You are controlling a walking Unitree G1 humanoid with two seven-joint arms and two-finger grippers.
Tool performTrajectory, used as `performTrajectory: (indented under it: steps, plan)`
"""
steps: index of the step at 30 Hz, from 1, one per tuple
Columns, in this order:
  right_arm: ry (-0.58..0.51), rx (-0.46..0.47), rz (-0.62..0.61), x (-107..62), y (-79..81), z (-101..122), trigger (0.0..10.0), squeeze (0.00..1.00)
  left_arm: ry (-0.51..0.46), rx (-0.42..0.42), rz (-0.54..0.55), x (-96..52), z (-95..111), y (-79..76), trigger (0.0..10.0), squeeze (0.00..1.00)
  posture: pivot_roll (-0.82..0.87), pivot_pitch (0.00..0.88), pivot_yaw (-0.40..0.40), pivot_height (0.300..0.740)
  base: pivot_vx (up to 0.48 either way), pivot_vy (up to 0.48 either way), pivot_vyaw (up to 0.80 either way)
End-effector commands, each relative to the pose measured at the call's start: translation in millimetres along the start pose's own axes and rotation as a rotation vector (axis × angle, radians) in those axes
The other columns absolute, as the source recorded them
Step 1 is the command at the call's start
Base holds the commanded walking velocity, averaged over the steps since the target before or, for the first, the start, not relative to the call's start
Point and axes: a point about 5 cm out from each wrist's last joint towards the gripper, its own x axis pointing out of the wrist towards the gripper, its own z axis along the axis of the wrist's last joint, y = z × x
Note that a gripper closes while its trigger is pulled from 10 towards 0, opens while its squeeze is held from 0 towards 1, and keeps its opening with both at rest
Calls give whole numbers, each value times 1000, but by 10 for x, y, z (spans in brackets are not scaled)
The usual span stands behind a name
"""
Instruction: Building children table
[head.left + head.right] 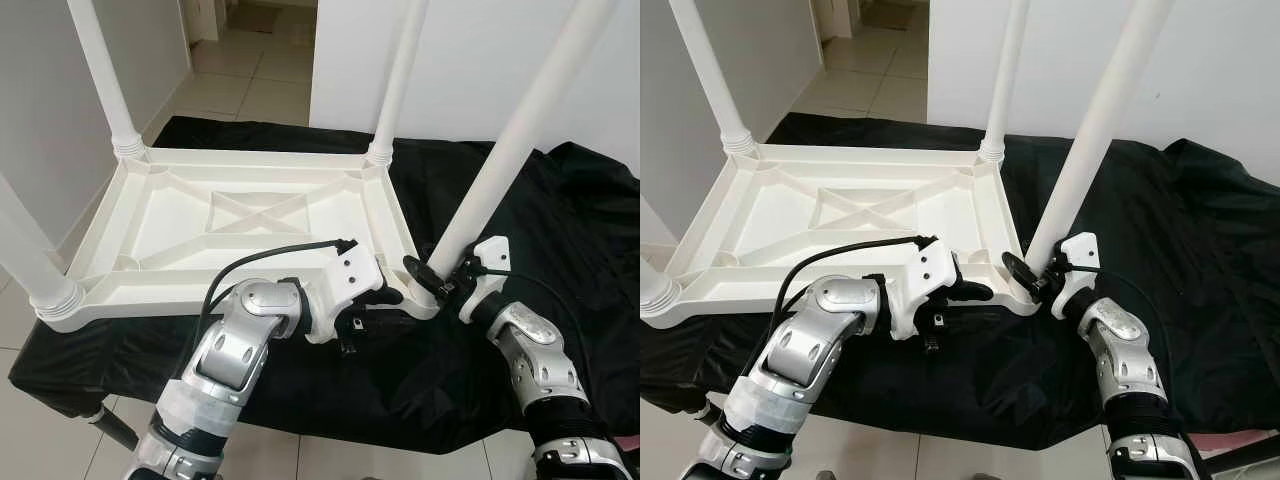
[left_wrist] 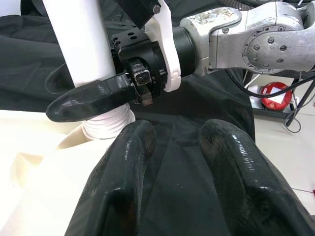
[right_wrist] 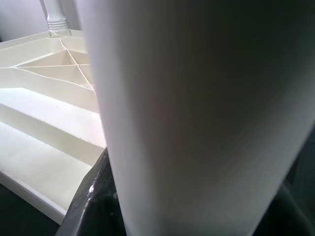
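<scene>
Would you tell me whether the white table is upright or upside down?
Upside down: the white table lies top-down on the black cloth, ribbed underside showing, legs pointing up.

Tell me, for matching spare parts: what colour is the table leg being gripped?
White table leg; clearest in the left eye view.

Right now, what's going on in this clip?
A white plastic children's table top lies upside down on a black cloth. Three legs already stand in its corners. The right end effector is shut on the fourth leg, gripping it low down at the near right corner, where it stands tilted. The left end effector sits beside that corner, fingers slightly apart and holding nothing.
</scene>
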Motion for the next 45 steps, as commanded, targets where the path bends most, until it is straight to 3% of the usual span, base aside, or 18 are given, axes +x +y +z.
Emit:
performTrajectory:
  steps: [1, 11, 14, 16, 17, 18, 19, 22, 28, 37, 38, 45]
  plan:
    - [10, 34, 1, 12, 28, -60, 10000, 0, 8, 16, 151, -11, 2, 92, 10000, 0, -69, 0, -36, 740, 0, 0, 0]
    - [62, -4, -120, 27, 96, -93, 10000, 0, -5, 5, 182, 12, 4, 131, 10000, 0, -72, 0, -53, 740, 0, 0, 0]
    - [50, 8, -202, 22, 184, -103, 10000, 0, -4, -6, 197, 5, -10, 142, 10000, 0, -60, 0, -61, 740, 0, 0, 0]
    - [23, 68, -337, 4, 293, -114, 10000, 0, 3, -17, 211, -20, -33, 148, 10000, 0, -53, 0, -66, 740, 0, 0, 0]
    - [23, 68, -337, 4, 293, -114, 10000, 0, 3, -17, 211, -20, -33, 148, 10000, 0, -53, 0, -66, 740, 0, 0, 0]
    - [32, 108, -518, -22, 395, -150, 10000, 0, 6, -27, 225, -54, -48, 154, 10000, 0, -49, 0, -71, 740, 0, 0, 0]
    - [24, 134, -600, -18, 452, -142, 10000, 0, 8, -29, 231, -65, -53, 160, 10000, 0, -44, 0, -72, 740, 0, 0, 0]
    - [8, 176, -686, 20, 539, -109, 10000, 0, 9, -33, 241, -75, -56, 174, 10000, 0, -42, 0, -74, 740, 0, 0, 0]
    - [-21, 212, -661, 134, 684, -17, 10000, 0, 8, -37, 249, -75, -57, 182, 10000, 0, -38, 0, -72, 740, 0, 0, 0]
    - [-59, 191, -645, 83, 711, 70, 10000, 20, 16, -43, 244, -93, -73, 177, 10000, 0, -44, 0, -63, 740, 0, 0, 0]
    - [-66, 187, -646, 74, 713, 83, 10000, 1000, 17, -44, 243, -91, -75, 175, 10000, 0, -44, 0, -63, 740, 0, 0, 0]
    - [-103, 135, -605, -33, 601, 155, 10000, 1000, 14, -34, 221, -64, -44, 175, 10000, 0, -61, 0, -39, 740, 0, 0, 0]
